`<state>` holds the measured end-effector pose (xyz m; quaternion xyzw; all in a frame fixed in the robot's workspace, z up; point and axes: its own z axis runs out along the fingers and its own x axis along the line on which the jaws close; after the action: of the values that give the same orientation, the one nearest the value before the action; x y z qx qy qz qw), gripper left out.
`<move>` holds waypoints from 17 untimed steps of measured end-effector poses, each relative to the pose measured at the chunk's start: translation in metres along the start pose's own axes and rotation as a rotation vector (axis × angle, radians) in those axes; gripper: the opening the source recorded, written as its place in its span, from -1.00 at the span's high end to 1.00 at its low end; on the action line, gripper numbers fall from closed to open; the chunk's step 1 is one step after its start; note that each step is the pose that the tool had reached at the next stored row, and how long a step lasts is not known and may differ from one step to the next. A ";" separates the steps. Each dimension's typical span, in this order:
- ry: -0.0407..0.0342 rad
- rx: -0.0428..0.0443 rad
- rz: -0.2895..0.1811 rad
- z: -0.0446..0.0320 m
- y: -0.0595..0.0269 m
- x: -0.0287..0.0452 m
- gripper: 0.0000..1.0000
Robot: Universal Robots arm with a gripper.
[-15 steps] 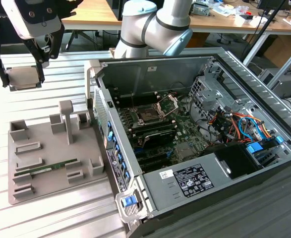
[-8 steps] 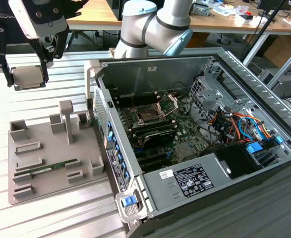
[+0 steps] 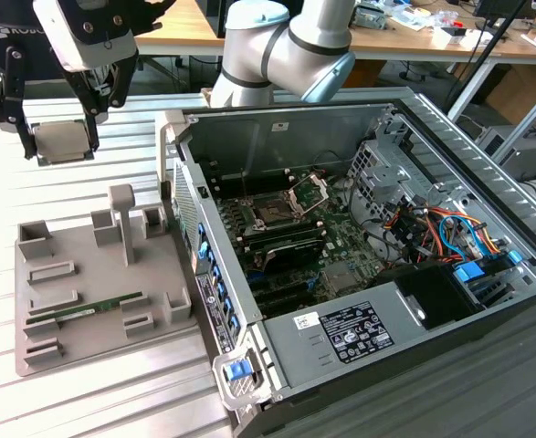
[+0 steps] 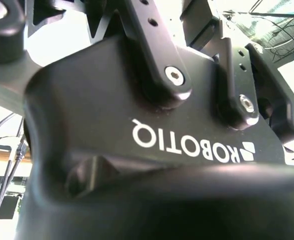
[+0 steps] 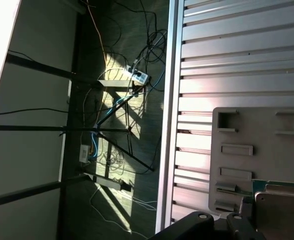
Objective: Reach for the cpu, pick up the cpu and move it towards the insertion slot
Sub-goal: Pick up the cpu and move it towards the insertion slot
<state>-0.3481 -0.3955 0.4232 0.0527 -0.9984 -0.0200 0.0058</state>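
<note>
The end effector [image 3: 64, 137] hangs at the upper part of the exterior view's left. Its black fingers [image 3: 95, 117] are pressed against opposite edges of the cpu [image 3: 62, 143], pinching it. The cpu is clear of the ribbed metal surface [image 3: 112, 401], its pale face turned toward the exterior camera. It is above and beyond the grey tray [image 3: 94, 265], not touching it.

A green memory stick [image 3: 85, 311] lies in a groove of the tray. To the exterior view's right of the tray is the open case [image 3: 359, 119], lying on its side with the green board exposed. The slot [image 3: 273, 213] is on that board, dark and square, with its silver frame [image 3: 310, 192] swung up beside it. The cpu is well apart from the slot, with the case wall between them. The arm [image 3: 286, 46] crosses behind the case.

In the first wrist view the cpu [image 5: 282, 217] shows as a dull square over the tray [image 5: 257, 130], with the floor [image 5: 111, 165] and its cables beyond the surface's edge. In the second wrist view the black housing [image 4: 111, 110] of the end effector is close to the lens.
</note>
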 end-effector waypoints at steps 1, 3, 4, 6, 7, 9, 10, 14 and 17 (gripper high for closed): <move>0.0000 0.0000 0.000 0.0000 -0.0001 -0.0007 -0.09; 0.0000 0.0000 0.000 0.0000 -0.0003 -0.0027 -0.09; 0.0000 0.0000 0.000 0.0000 -0.0004 -0.0034 -0.09; 0.0000 0.0000 0.000 -0.0001 -0.0005 -0.0048 -0.09; 0.0000 0.0000 0.000 -0.0001 -0.0006 -0.0056 -0.09; 0.0000 0.0000 0.000 -0.0001 -0.0008 -0.0071 -0.09; 0.0000 0.0000 0.000 -0.0001 -0.0009 -0.0080 -0.09; 0.0000 0.0000 0.000 -0.0002 -0.0014 -0.0128 -0.09; 0.0000 0.0000 0.000 -0.0002 -0.0017 -0.0163 -0.09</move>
<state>-0.3317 -0.3955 0.4232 0.0527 -0.9984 -0.0199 0.0058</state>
